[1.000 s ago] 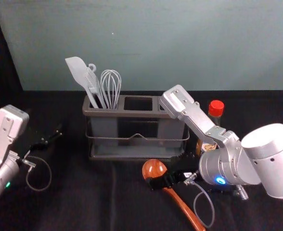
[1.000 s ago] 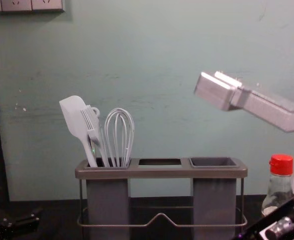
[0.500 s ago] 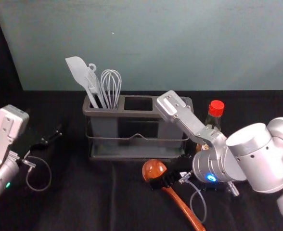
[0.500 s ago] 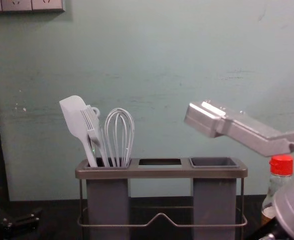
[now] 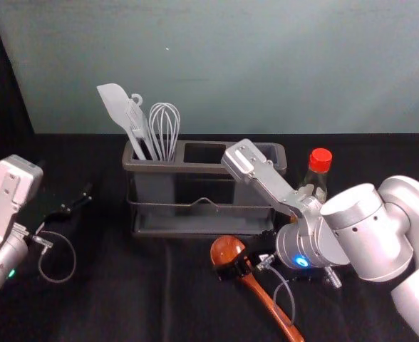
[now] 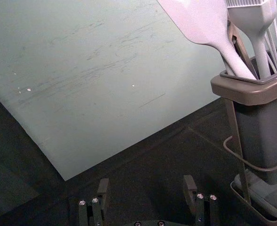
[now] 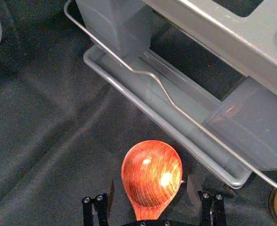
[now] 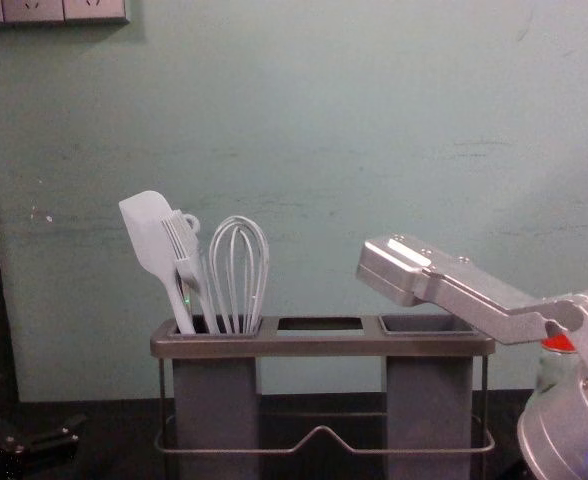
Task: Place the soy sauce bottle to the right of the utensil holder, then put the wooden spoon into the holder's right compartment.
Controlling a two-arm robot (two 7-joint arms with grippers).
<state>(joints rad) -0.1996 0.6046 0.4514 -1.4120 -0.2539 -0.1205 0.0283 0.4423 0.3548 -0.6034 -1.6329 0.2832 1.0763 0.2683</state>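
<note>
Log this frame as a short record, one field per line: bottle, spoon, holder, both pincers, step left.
bottle: soy sauce bottle upright, right of the utensil holder
spoon: wooden spoon lying on the black cloth, in front of the holder
left compartment: spatula, whisk, other utensils
right pincer: open, one finger either side of the spoon
left pincer: open, idle, left of the holder
step left: spoon into right compartment
</note>
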